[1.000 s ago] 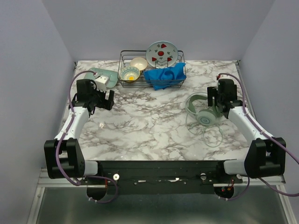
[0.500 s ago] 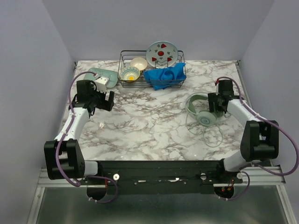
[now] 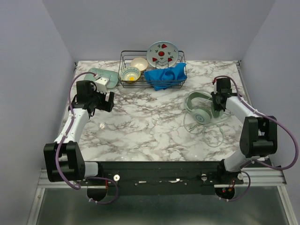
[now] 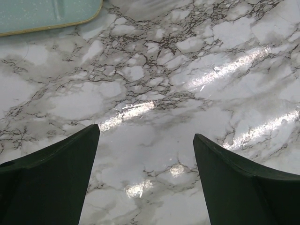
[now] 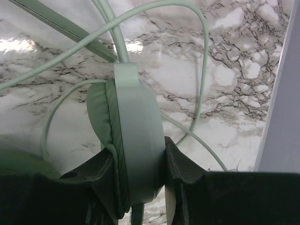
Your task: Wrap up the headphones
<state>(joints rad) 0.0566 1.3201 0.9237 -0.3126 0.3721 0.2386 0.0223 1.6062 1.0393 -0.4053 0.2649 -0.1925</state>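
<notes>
Moved since a sec ago: right arm has lowered its gripper to the headphones, elbow moved forward, and the headphones (image 3: 200, 112) got nudged a bit left and away. Left arm hasn't budged.
Where they are: right side of the marble table (image 3: 145, 126), one cup lying flat, the other stood on edge.
Right side: right gripper (image 5: 138, 174) is pinching that upright ear cup (image 5: 133, 136), one finger on each face, padding against the left finger.
Cable (image 5: 204, 70): totally loose, sprawled in loops on the marble around and in front of the cups. Zero turns wound yet.
Left side: left gripper (image 4: 146, 136) is spread wide with nothing in it, over bare marble near the mint tray (image 4: 42, 14), well apart from the headphones.
Doing it well: probably hold the cup firmly as an anchor, bring the left over to catch the cable close to the cup, and wind with light tension. Yanking likely snags it under the flat cup.
Arm pose: right forearm reaches away along the right edge, wrist tipped down. Left stretches forward, gripper pointing right.
</notes>
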